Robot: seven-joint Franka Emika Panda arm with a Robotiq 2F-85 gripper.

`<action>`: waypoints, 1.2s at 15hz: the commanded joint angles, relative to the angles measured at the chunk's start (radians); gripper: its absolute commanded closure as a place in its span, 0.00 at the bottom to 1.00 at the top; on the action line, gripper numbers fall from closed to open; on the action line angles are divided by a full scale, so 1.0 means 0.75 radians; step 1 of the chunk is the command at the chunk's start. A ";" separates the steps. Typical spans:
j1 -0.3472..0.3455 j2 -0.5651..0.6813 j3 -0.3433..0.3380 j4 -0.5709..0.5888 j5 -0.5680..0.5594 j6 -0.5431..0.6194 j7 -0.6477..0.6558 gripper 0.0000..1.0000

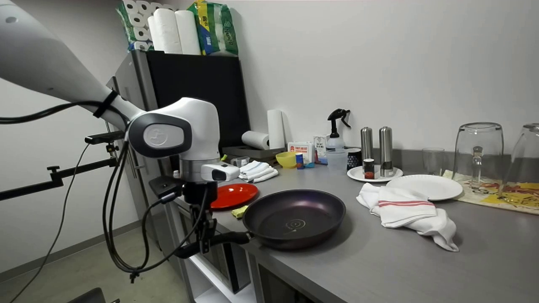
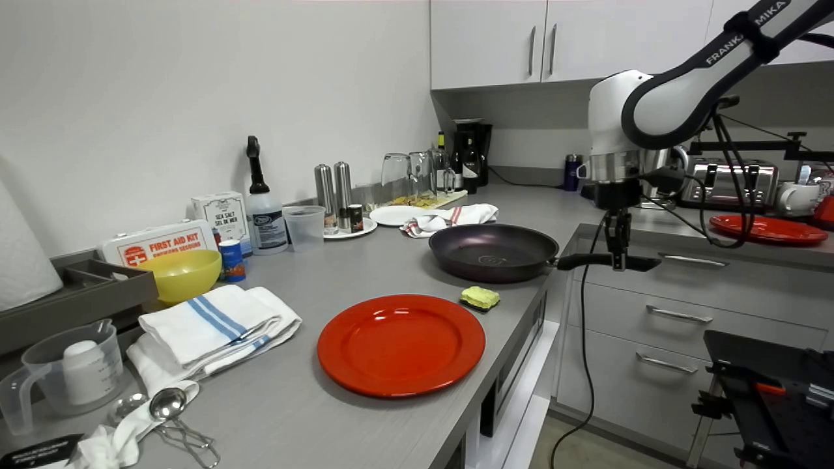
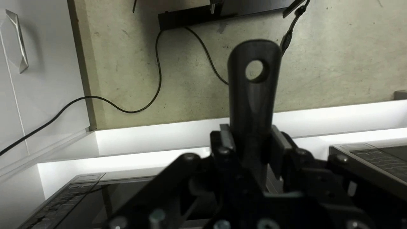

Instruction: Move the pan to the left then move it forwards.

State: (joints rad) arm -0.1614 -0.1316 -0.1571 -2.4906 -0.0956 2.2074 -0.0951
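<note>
The large dark frying pan (image 1: 290, 219) appears to rest on the grey counter by its front edge, with its black handle (image 1: 233, 238) sticking out past the edge. The pan (image 2: 493, 251) also shows in an exterior view with its handle (image 2: 576, 262) pointing away from the wall. My gripper (image 1: 205, 246) points down with its fingers on both sides of the handle. In the wrist view the gripper (image 3: 252, 143) appears shut on the handle (image 3: 253, 98), whose holed end sticks out beyond the fingers. The pan's bowl is out of the wrist view.
A yellow sponge (image 2: 480, 298) and a red plate (image 2: 401, 345) lie near the pan. A white towel (image 1: 406, 210) with red stripes and a white plate (image 1: 425, 187) lie on its other side. Two pepper mills (image 1: 385, 147) and a spray bottle (image 1: 335, 134) stand near the wall.
</note>
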 commanded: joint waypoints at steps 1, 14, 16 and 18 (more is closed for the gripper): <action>0.003 -0.044 0.002 -0.018 -0.056 -0.024 -0.059 0.91; 0.005 -0.026 0.008 -0.012 -0.080 0.008 -0.070 0.23; 0.006 -0.032 0.010 -0.011 -0.077 0.005 -0.073 0.09; 0.013 -0.054 0.014 -0.003 -0.055 -0.009 -0.077 0.00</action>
State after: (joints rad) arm -0.1597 -0.1346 -0.1497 -2.4910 -0.1314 2.2126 -0.1416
